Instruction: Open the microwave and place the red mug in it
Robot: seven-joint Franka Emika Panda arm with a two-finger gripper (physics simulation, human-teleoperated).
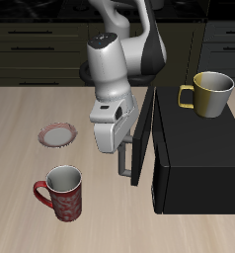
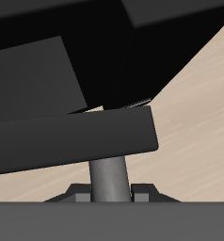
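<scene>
The microwave (image 1: 194, 158) is a large black box at the table's side, its door (image 1: 141, 133) swung partly open. My gripper (image 1: 118, 141) is at the door's grey handle (image 1: 121, 161). In the wrist view the handle's grey bar (image 2: 109, 179) stands between my fingertips (image 2: 74, 194), which close on it, with the dark door edge (image 2: 76, 141) just beyond. The red mug (image 1: 62, 193) stands upright near the table's front edge, apart from the gripper, with its handle turned away from the microwave.
A yellow-olive mug (image 1: 209, 93) stands on top of the microwave. A flat red-rimmed plate (image 1: 58, 133) lies on the table behind the red mug. Dark cabinets run along the back.
</scene>
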